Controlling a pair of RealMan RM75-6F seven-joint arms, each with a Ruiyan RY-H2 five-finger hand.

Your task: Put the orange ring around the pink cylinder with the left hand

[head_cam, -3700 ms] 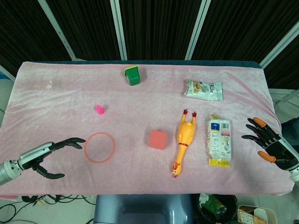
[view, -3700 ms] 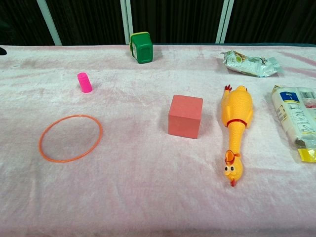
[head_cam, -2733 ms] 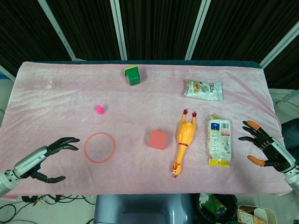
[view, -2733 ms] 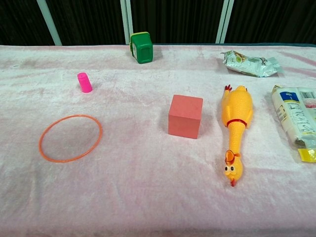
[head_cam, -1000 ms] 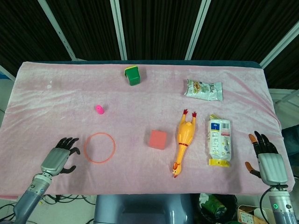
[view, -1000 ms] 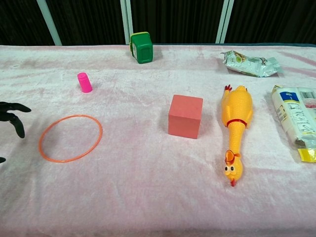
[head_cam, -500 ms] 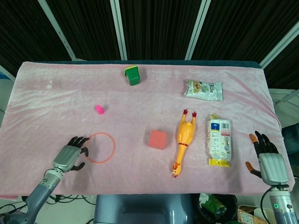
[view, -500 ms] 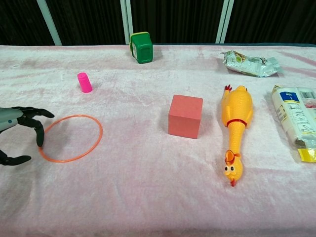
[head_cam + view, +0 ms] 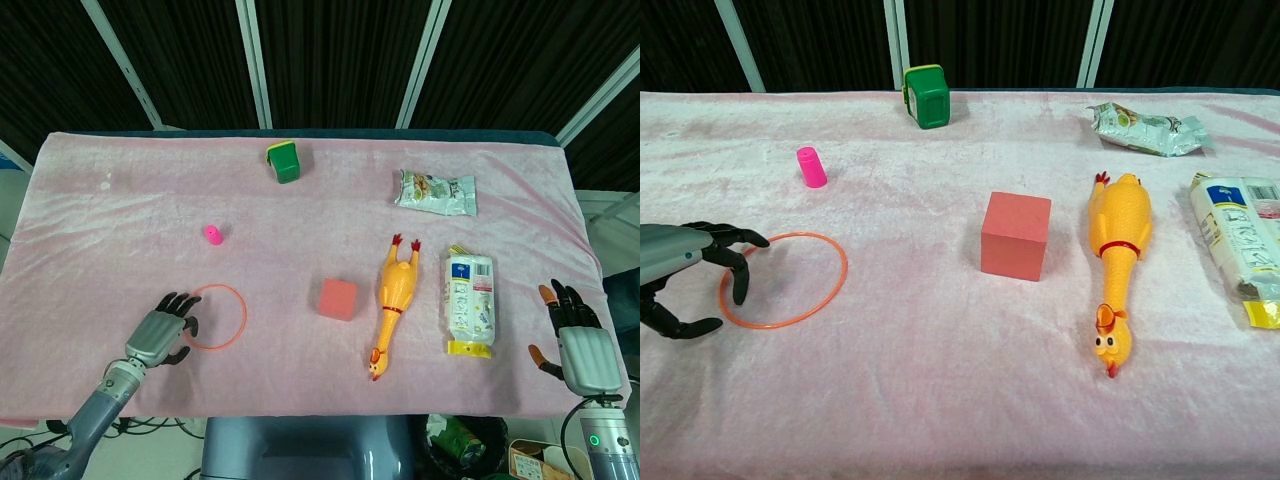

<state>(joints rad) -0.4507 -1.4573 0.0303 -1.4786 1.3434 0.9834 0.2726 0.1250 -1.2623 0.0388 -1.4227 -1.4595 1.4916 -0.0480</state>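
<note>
The orange ring [image 9: 228,318] [image 9: 812,302] lies flat on the pink cloth. A small pink cylinder [image 9: 213,235] [image 9: 811,167] stands upright beyond it, apart from it. My left hand [image 9: 164,332] [image 9: 685,275] is down at the ring's left edge, fingers curved and spread over the rim, thumb below, holding nothing. My right hand [image 9: 577,345] hovers open at the table's front right corner, seen only in the head view.
A pink cube [image 9: 338,299] [image 9: 1017,236] sits mid-table, a yellow rubber chicken [image 9: 396,300] [image 9: 1117,264] to its right. A green block [image 9: 285,161] [image 9: 927,96] stands at the back. Two snack packets [image 9: 435,192] [image 9: 469,302] lie on the right.
My left hand has come down to the cloth until its fingers reach over the ring's left edge. The ring has stayed put; the right hand has lowered and turned.
</note>
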